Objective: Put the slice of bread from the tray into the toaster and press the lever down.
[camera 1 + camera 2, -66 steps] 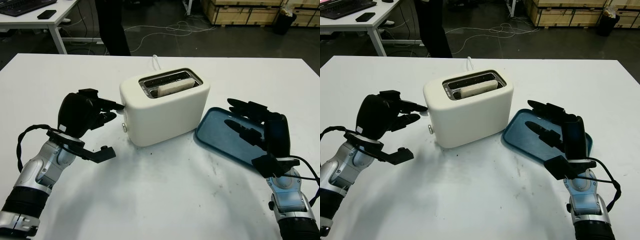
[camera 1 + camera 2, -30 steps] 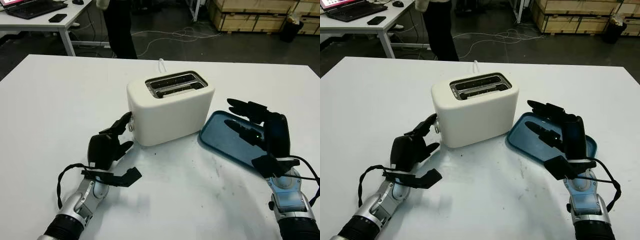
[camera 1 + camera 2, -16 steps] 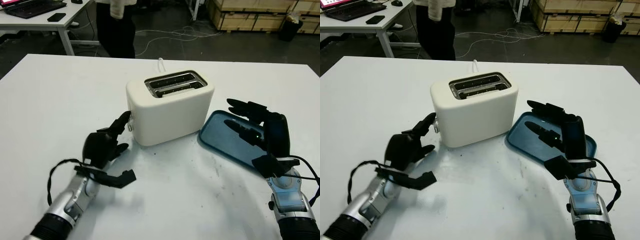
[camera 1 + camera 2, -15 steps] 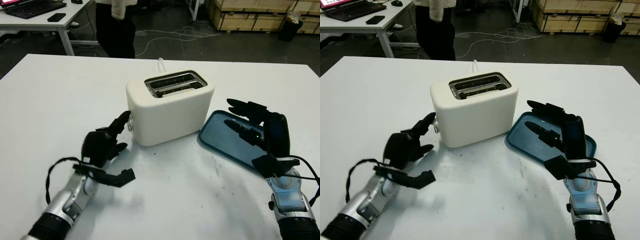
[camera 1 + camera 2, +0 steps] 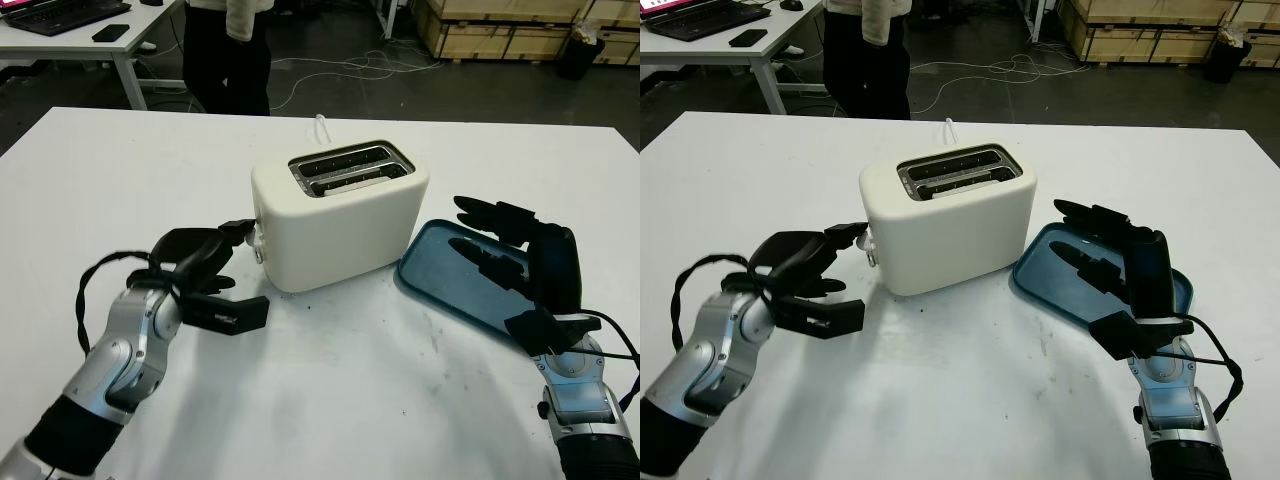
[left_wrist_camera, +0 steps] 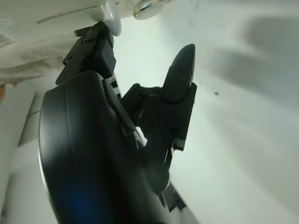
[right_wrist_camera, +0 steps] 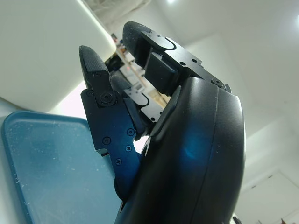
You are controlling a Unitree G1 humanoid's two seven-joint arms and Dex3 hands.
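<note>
Looking for the slice of bread first, we find no edge of it above the two slots of the cream toaster [image 5: 340, 205]; we judge it sunk inside, though the slots are too dark to confirm. The blue tray [image 5: 455, 285] just beside the toaster on the right hand's side lies bare. Bread is light, soft and crumbly, so we would take it by its edges with little force; the part that matters now is the lever [image 6: 112, 16], a small pale tab on the toaster's end wall above a round metal knob [image 6: 148, 5]. It looks stiff, smooth plastic, likely sprung, so pressing squarely on its top face should keep a fingertip from slipping off. The toaster seems light enough to skid on the smooth table if pushed sideways. Our left hand [image 5: 205, 262] is at that end wall, holding nothing, fingers loosely extended, one fingertip [image 6: 91, 46] right against the lever; we cannot tell whether the lever is fully down. Our right hand [image 5: 1120, 265] hangs over the tray, open and empty. The table [image 5: 330, 400] is white, flat and matte, with a few dark specks near the toaster. Beyond it, a dark floor with loose cables, a person standing by a desk [image 5: 80, 30] carrying a laptop, wooden crates [image 5: 490, 25] at the far wall.
</note>
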